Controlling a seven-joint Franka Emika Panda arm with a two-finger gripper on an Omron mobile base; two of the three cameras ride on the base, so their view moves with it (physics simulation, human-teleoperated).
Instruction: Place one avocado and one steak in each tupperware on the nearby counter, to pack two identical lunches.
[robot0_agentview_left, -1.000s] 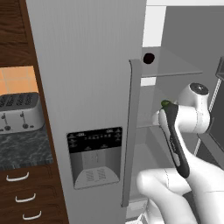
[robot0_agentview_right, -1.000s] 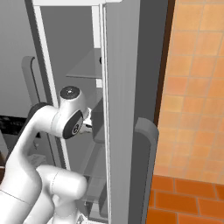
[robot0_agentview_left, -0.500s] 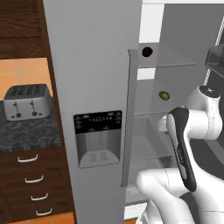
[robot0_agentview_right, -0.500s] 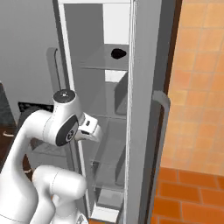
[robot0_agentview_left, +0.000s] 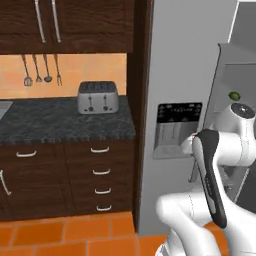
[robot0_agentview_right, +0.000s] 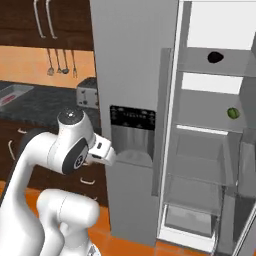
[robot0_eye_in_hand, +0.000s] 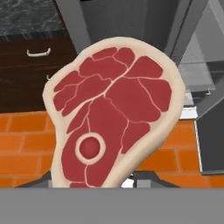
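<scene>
The jaws are clamped on the steak (robot0_eye_in_hand: 114, 114), a flat red slab of meat with a pale fatty rim and a round bone ring, which stands up from the bottom centre of the hand view and hides the fingertips behind its lower edge. Behind it, orange floor tiles (robot0_eye_in_hand: 26, 140) spread across the lower half, a dark wooden drawer front with a curved silver handle (robot0_eye_in_hand: 38, 53) sits at upper left, and grey fridge walls rise at upper right.

In the right base view the tall grey fridge (robot0_agentview_right: 134, 65) stands at centre with its compartment open at right. A small round green avocado (robot0_agentview_right: 232, 113) lies on a shelf at the right edge, and a dark rounded thing (robot0_agentview_right: 215, 57) sits on the shelf above; what it is cannot be told. The dispenser panel (robot0_agentview_right: 132, 119) carries small pale marks too fine to read.

In the left base view the black-grey speckled stone counter (robot0_agentview_left: 60, 125) runs across the middle left, bearing a silver toaster (robot0_agentview_left: 98, 97) near its right end, just beside the fridge wall. Bare worktop lies to the toaster's left.
</scene>
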